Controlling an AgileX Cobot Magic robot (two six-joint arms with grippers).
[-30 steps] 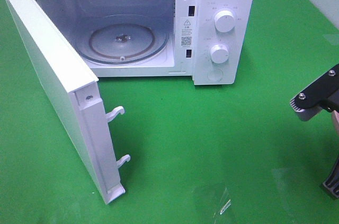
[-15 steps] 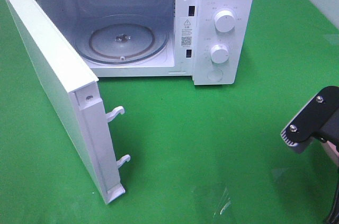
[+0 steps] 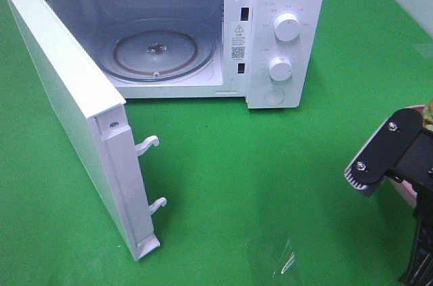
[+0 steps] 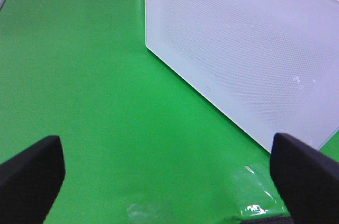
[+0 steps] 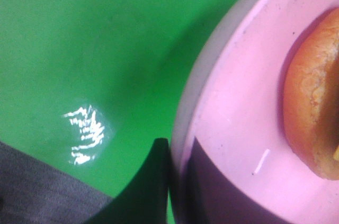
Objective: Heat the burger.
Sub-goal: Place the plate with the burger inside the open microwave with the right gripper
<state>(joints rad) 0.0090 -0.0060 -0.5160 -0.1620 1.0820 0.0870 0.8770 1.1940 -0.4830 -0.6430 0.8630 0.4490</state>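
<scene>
**Right, burger on its plate, out to the right of the microwave, oven standing open**

Well, the microwave sits at the back of the green table with its door swung wide to its left. The glass turntable inside is bare, so the way in is clear for a plate coming from the front.

Over to the microwave's right and well forward of it, right at the edge of the high view, the right gripper is clenched on the rim of the pink plate. One finger is above the edge and one below. The burger rides on that plate, set in from the rim, only its golden bun showing. Pinching the plate rather than the bun makes sense to me: the stack doesn't get squashed, and plate and food can travel as one.

The left gripper is spread wide with nothing between its fingers. It hangs well above the table on the outer side of the open door, clear of the opening. From there it looks handy for pushing the door closed later.

By my reckoning the job is early: burger outside, nothing heated. The plate needs to travel level toward the turntable, or the tall burger could slide.
</scene>
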